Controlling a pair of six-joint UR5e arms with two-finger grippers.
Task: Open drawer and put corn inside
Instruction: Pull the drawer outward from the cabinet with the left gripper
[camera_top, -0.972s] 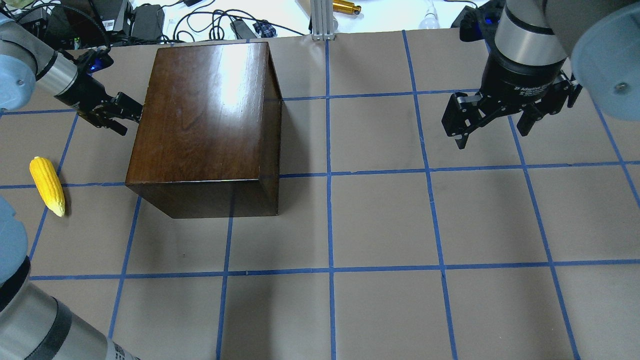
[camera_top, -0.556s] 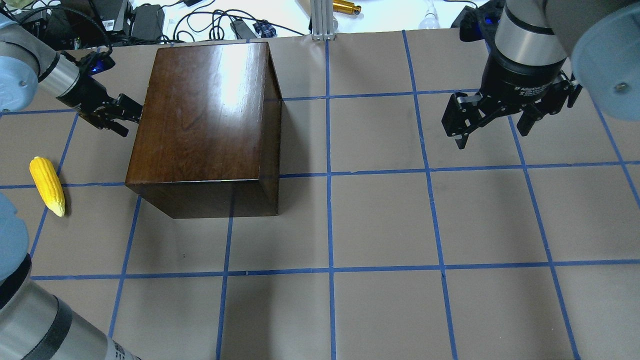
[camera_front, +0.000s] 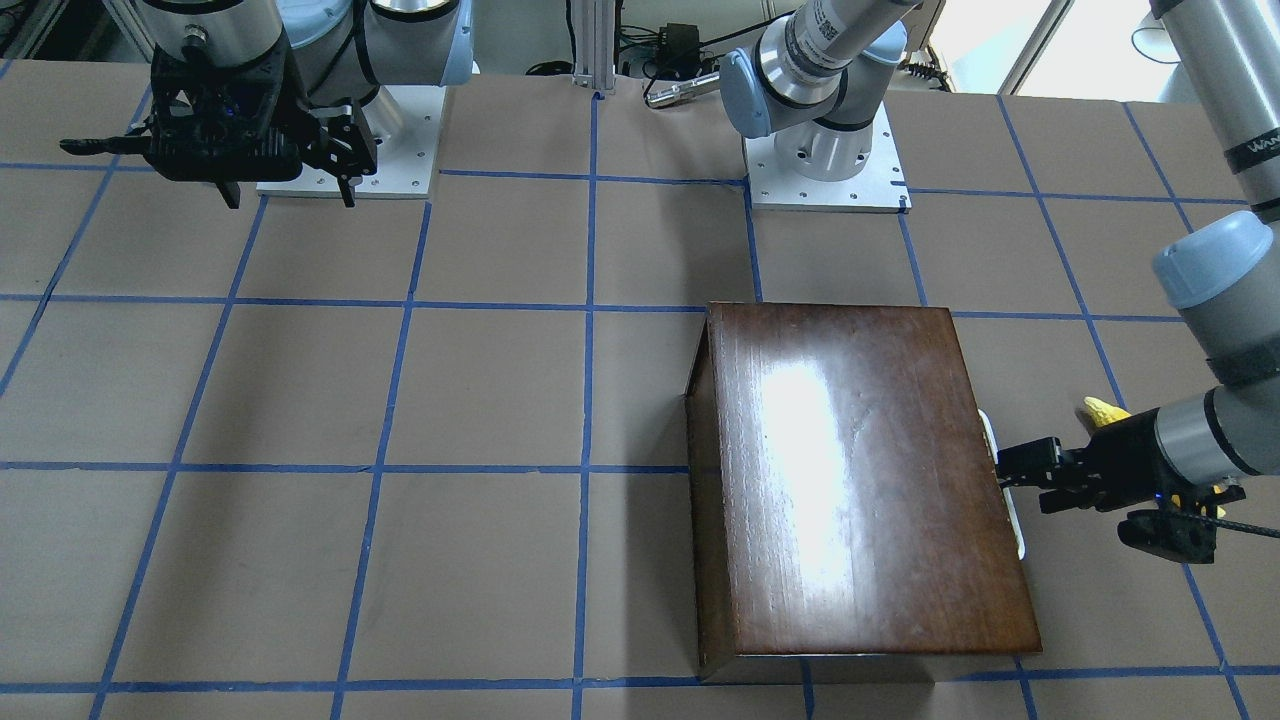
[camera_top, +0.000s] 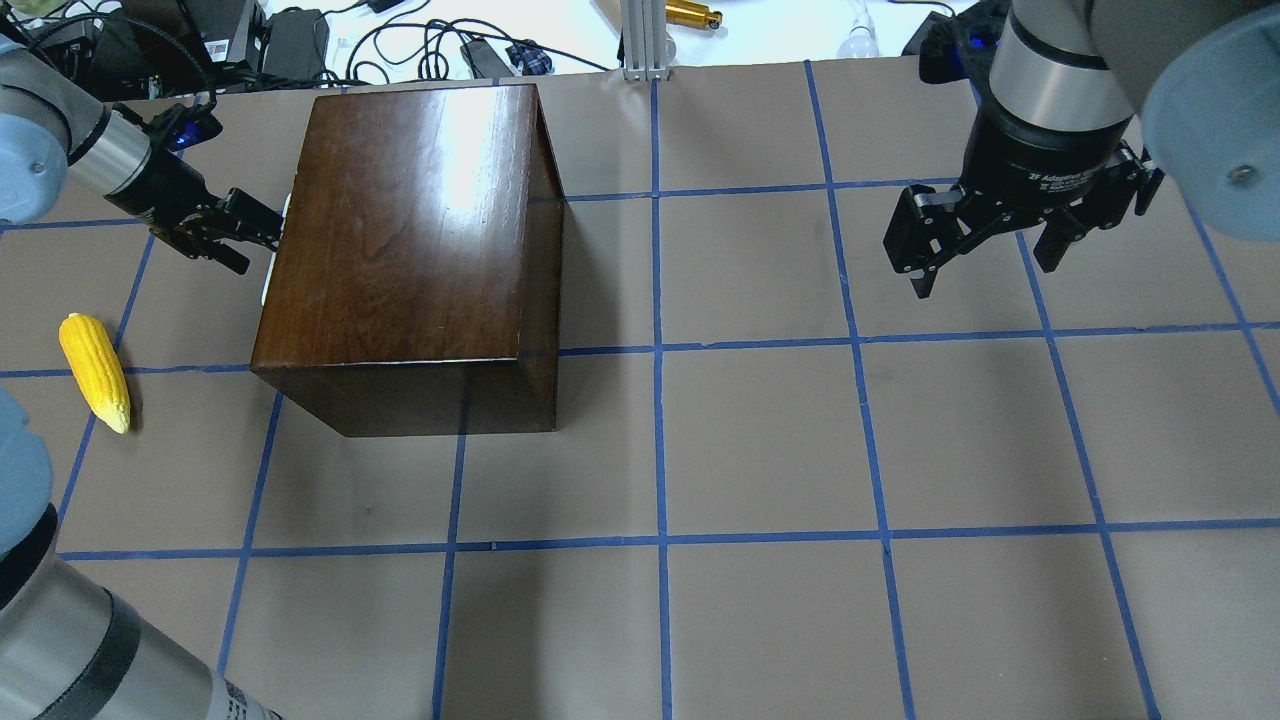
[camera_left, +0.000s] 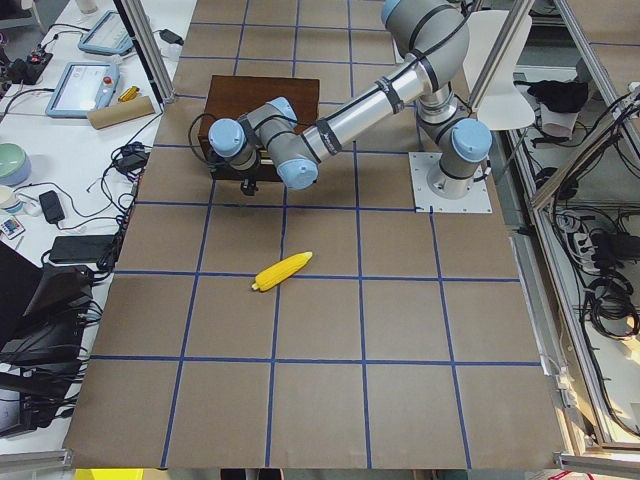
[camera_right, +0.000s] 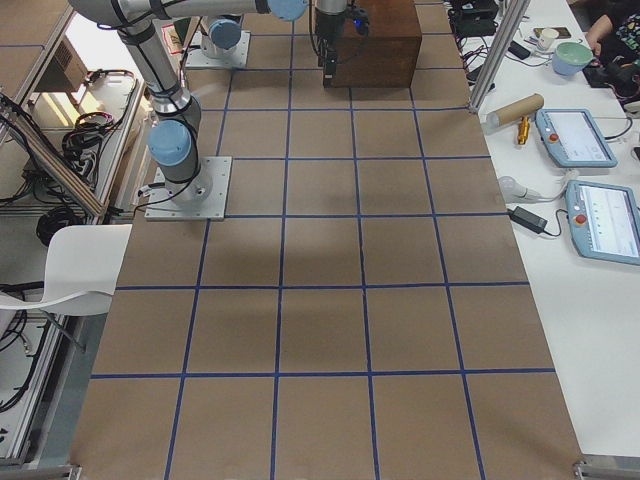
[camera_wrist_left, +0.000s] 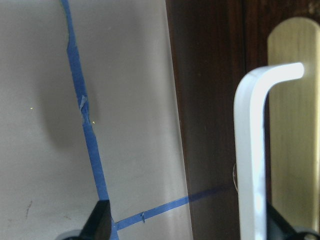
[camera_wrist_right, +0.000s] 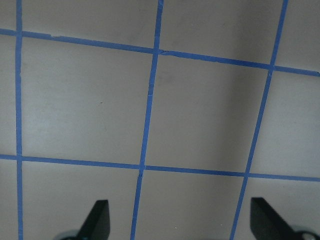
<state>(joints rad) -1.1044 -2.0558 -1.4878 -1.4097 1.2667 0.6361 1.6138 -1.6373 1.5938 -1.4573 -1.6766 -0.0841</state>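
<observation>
The glossy dark-brown box (camera_top: 410, 220) stands at the table's back left. A thin pale strip of its drawer (camera_top: 272, 255) pokes out of the box's left side, also seen in the front-facing view (camera_front: 1005, 480). My left gripper (camera_top: 255, 235) is at that side, fingers spread. In the left wrist view the silvery pull (camera_wrist_left: 250, 150) sits between the fingers (camera_wrist_left: 100, 220), close to one of them. The yellow corn (camera_top: 95, 370) lies on the table left of the box, apart from the gripper. My right gripper (camera_top: 985, 275) hangs open and empty over the back right.
Cables and electronics (camera_top: 290, 40) and an aluminium post (camera_top: 640, 40) lie beyond the table's far edge. Blue tape lines grid the brown table (camera_top: 760, 440). Tablets and a cardboard tube (camera_right: 515, 108) sit on a side bench.
My left gripper has shifted slightly left, away from the box. A pale strip of the drawer now shows at the box's left side. The right arm and the corn have not moved.
</observation>
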